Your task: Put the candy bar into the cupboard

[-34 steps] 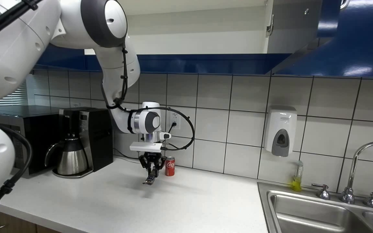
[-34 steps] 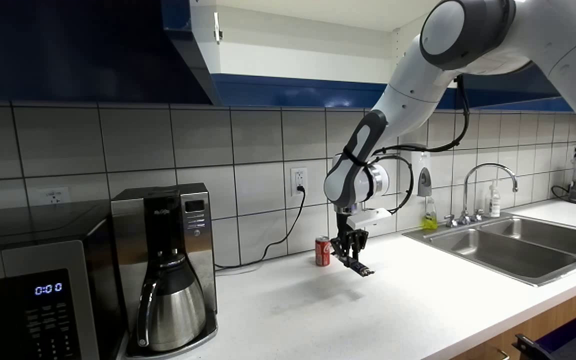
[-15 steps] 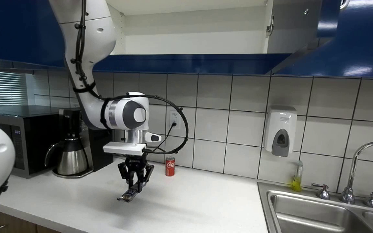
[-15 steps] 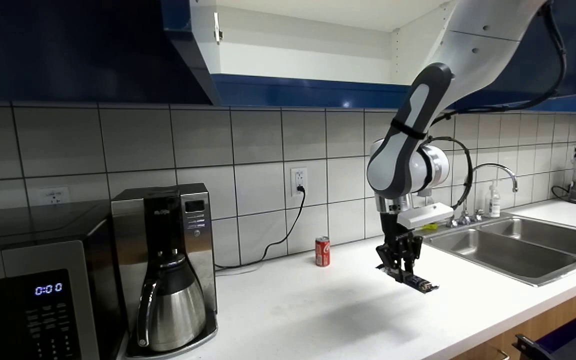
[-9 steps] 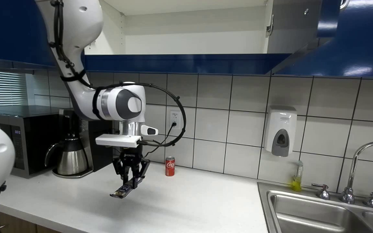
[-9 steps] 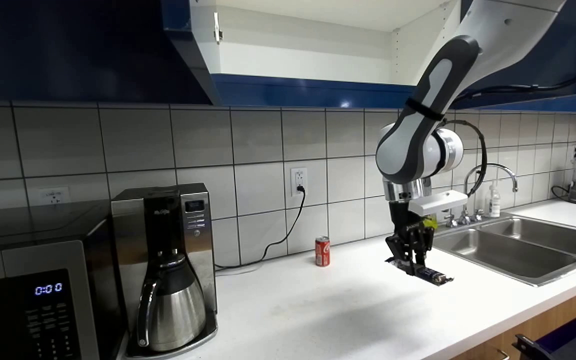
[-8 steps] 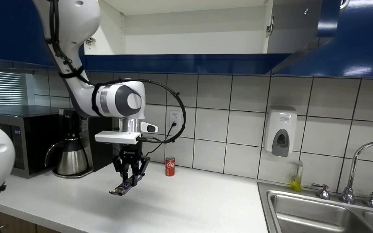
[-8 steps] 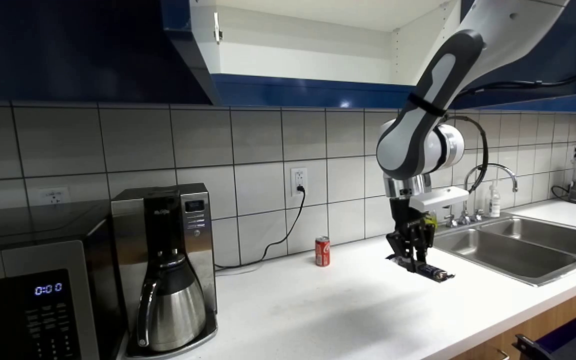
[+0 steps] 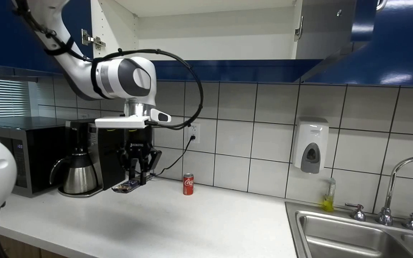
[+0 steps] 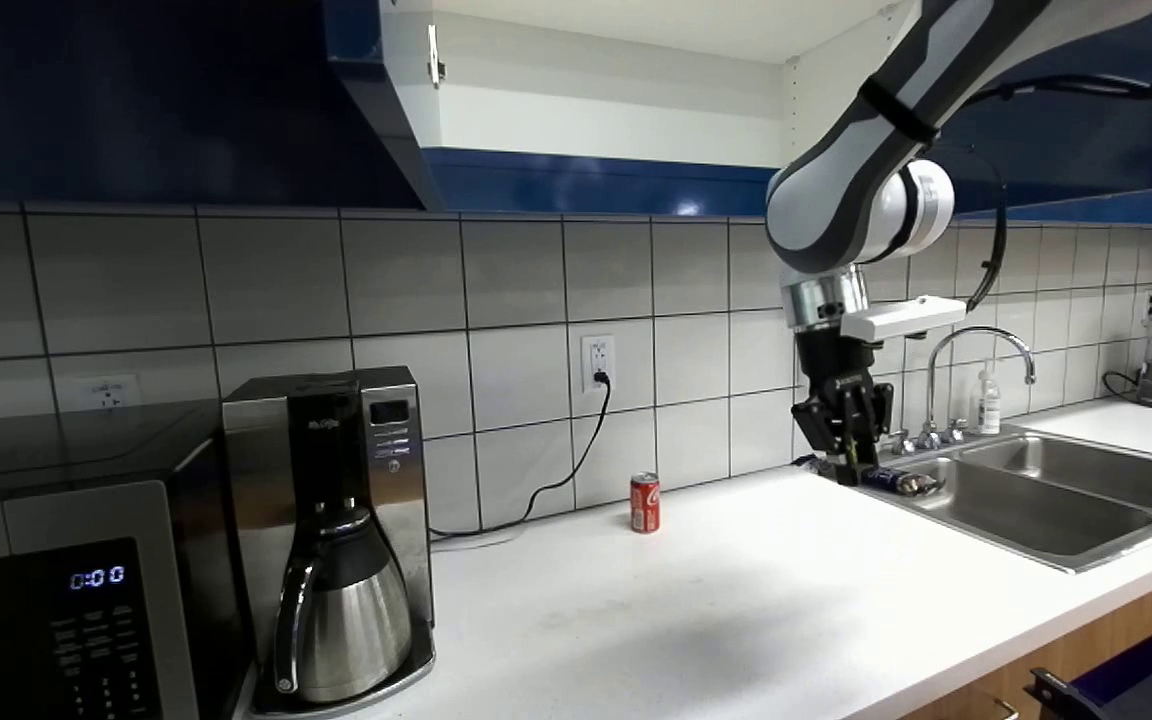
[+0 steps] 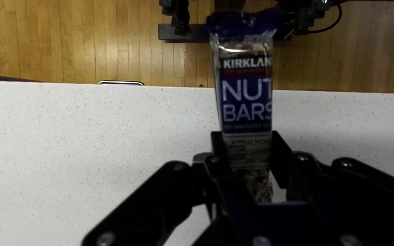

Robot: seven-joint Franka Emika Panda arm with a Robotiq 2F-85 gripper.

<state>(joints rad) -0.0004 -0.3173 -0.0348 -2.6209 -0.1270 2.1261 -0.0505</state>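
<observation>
The candy bar (image 11: 246, 95) is a wrapped nut bar with a dark blue label. My gripper (image 11: 248, 147) is shut on it; the fingers pinch its long sides near the middle, and its ends stick out. In both exterior views the bar (image 9: 126, 186) (image 10: 901, 482) lies roughly level in the downward-pointing gripper (image 9: 137, 180) (image 10: 854, 470), held well above the counter. The cupboard (image 9: 228, 70) hangs above and behind the gripper in both exterior views (image 10: 616, 180). Its doors stand open and show the white interior. The gripper is below the cupboard's bottom edge.
A red can (image 9: 188, 184) stands on the counter near the tiled wall. A coffee maker (image 10: 396, 520) and a microwave (image 9: 41, 150) stand at one end. A soap dispenser (image 9: 311, 145) hangs by the sink (image 9: 292, 222). An open cupboard door (image 9: 389, 53) juts out. A cable hangs from the outlet.
The gripper first moved away from the wall and the red can, then rose with the candy bar held in it. The can, cupboard doors and other objects have not moved.
</observation>
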